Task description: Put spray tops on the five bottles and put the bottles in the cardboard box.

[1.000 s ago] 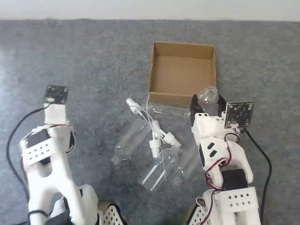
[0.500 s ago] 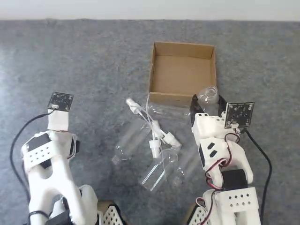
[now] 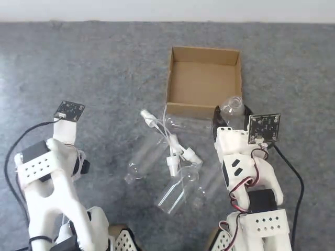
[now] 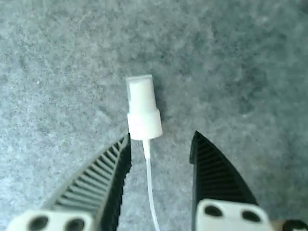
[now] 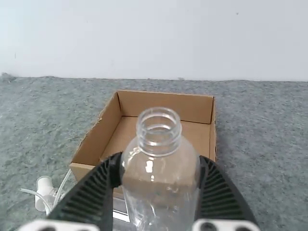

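Your left gripper had its fingers apart above the grey carpet, with a white spray top lying just beyond the tips. In the middle, loose bottles and other spray tops lay together. Your right gripper was clamped on an upright, open-necked bottle, just before the cardboard box.
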